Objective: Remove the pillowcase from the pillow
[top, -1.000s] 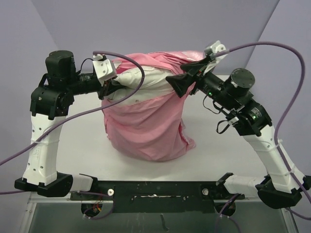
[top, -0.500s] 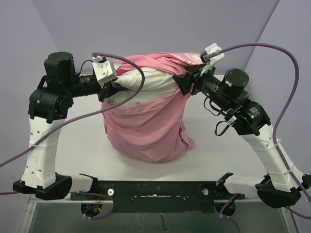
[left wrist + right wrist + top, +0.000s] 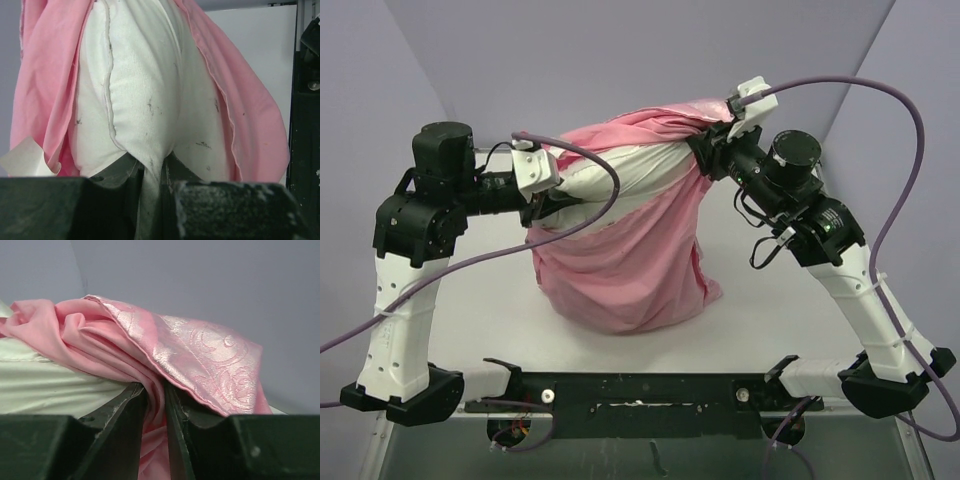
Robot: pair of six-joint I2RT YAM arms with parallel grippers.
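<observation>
At opposite ends, left claw (image 3: 156, 176) pinches pillow (image 3: 145, 100); right claw (image 3: 155, 392), pillowcase (image 3: 200, 355) hem.

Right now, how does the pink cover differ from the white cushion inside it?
The pillowcase is shiny pink with woven roses; the pillow is plain matte off-white with dark specks. The right end effector pinches the pillowcase; the left end effector pinches a pillow corner. Both are soft cloth, gripped at once.
</observation>
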